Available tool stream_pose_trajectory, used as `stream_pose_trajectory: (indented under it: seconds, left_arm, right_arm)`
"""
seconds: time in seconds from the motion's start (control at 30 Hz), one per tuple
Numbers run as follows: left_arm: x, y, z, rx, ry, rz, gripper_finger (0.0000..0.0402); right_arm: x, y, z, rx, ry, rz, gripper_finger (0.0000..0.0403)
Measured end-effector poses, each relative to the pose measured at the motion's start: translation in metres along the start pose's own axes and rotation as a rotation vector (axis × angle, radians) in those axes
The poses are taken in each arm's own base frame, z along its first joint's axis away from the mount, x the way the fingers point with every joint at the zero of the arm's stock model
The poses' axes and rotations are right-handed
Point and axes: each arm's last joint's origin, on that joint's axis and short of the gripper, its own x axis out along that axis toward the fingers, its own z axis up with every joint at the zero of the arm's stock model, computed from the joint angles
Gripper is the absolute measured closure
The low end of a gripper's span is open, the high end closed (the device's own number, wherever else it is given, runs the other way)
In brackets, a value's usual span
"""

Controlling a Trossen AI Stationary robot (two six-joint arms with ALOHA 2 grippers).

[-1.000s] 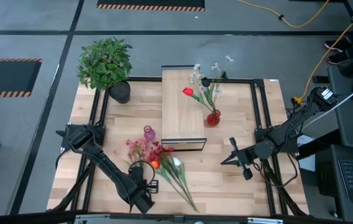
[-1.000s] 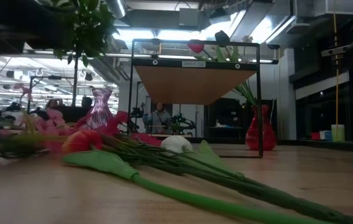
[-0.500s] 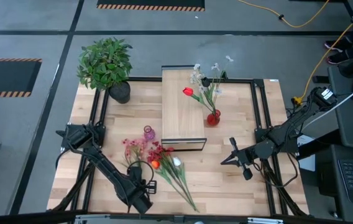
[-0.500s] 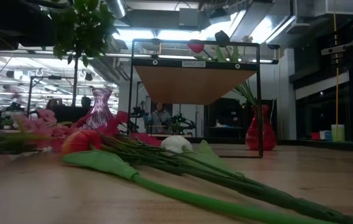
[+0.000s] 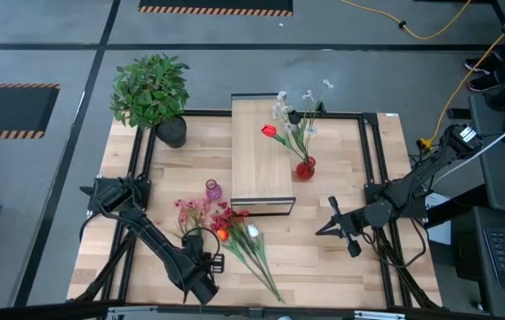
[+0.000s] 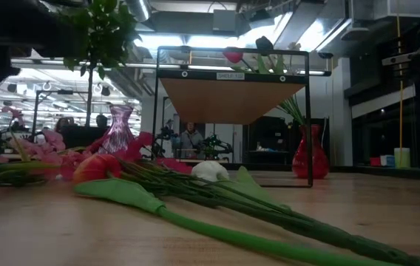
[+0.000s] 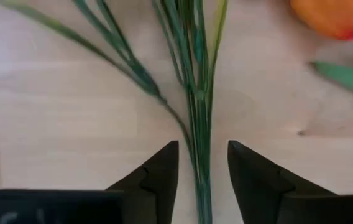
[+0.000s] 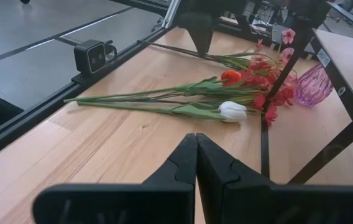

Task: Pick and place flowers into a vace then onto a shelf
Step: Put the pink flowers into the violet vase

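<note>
Low over the table, left hand (image 7: pixel 202 171) parted astride green flower stalks (image 7: pixel 198 124), right hand (image 8: pixel 196 163) closed, empty

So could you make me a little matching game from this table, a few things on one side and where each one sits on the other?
Things:
1. red vase
2. pink vase
3. white tulip
4. potted plant

Places:
A. at the table's far left corner
B. lying on the tabletop among loose stems
C. on the tabletop just left of the shelf
D. standing beside the shelf's right edge, holding flowers

Pairs: 1-D, 2-C, 3-B, 4-A
</note>
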Motion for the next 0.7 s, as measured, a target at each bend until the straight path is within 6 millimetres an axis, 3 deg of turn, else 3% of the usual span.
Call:
stream_pose_trajectory:
  seconds: [0.47,0.6,0.7]
  left_arm:
    - [0.022,0.003,0.007,-0.015,0.004,0.003,0.0266]
    - [0.022,0.004,0.007,-0.011,0.002,0.006,0.0299]
    - [0.022,0.008,0.006,-0.005,-0.022,0.026,0.0352]
  right_arm:
    - [0.000,0.000,0.000,0.000,0.001,0.000,0.0395]
    - [0.000,0.000,0.000,0.000,0.001,0.000,0.0395]
    - [0.000,0.000,0.000,0.000,0.001,0.000,0.0395]
